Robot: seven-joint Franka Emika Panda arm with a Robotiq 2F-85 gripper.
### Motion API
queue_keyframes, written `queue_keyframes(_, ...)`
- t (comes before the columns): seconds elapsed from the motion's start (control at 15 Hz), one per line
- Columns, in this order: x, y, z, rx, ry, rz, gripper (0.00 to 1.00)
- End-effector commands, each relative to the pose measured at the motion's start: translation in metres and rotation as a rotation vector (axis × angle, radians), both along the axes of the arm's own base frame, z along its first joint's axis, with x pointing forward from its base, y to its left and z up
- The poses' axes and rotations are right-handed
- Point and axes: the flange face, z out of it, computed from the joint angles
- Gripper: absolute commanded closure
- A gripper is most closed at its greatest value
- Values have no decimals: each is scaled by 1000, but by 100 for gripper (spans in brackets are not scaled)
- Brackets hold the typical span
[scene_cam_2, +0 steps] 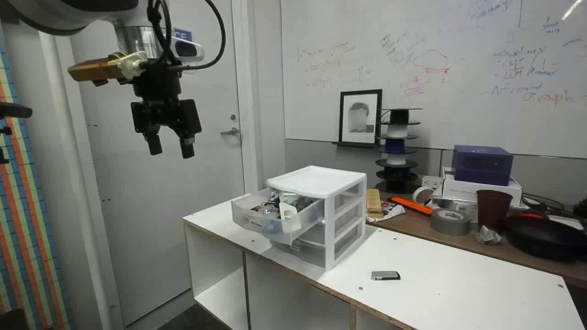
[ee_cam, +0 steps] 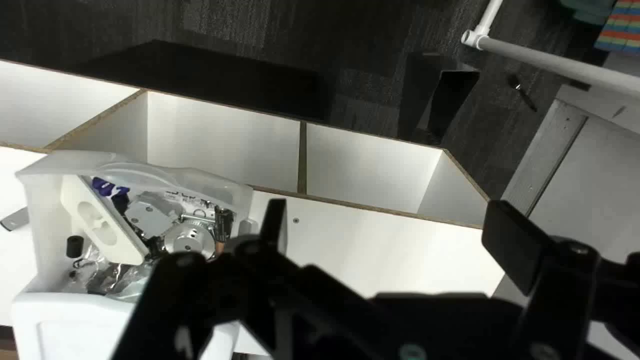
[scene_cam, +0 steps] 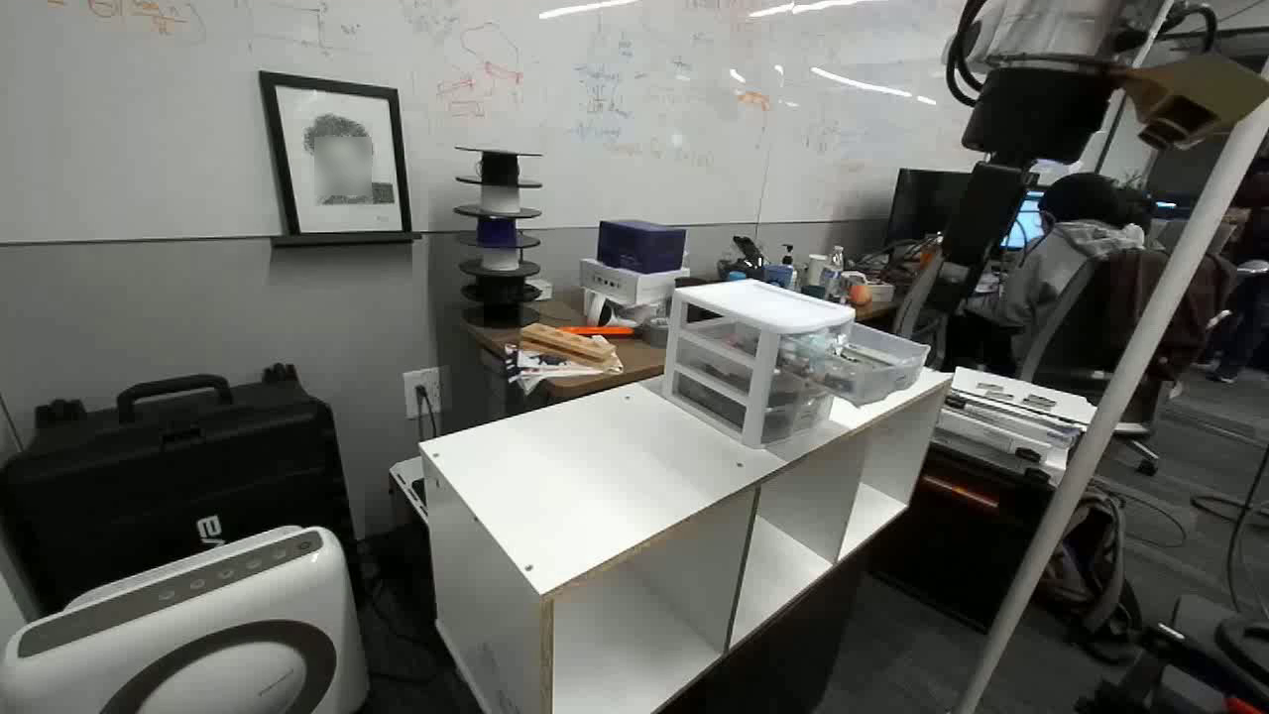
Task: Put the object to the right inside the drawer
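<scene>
The translucent drawer is the pulled-out top one of the small white drawer unit. It shows in both exterior views (scene_cam: 897,375) (scene_cam_2: 250,223) and in the wrist view (ee_cam: 212,186). Metal parts, bags and a white plastic piece lie in it. A small grey-and-black object (scene_cam_2: 385,275) lies flat on the white cabinet top, right of the unit in an exterior view. Part of it shows at the wrist view's left edge (ee_cam: 16,219). My gripper (scene_cam_2: 171,147) is open and empty, high above the cabinet and left of the drawer. In the wrist view its fingers (ee_cam: 394,235) are wide apart.
The drawer unit (scene_cam_2: 316,181) stands on the white open-fronted cabinet (scene_cam_2: 458,293). A brown desk (scene_cam_2: 419,220) behind holds tape, a cup, a pan and boxes. A pale pole (scene_cam: 1110,426) stands near the arm. A door (scene_cam_2: 192,183) is behind the gripper.
</scene>
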Motion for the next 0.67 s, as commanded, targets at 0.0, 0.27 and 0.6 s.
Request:
queue_keyframes(0.0,1,0,3,1,-4,0,0)
queue_keyframes(0.27,3,1,8,2,-15,0,0)
queue_keyframes(0.6,14,-7,17,16,-39,-35,0)
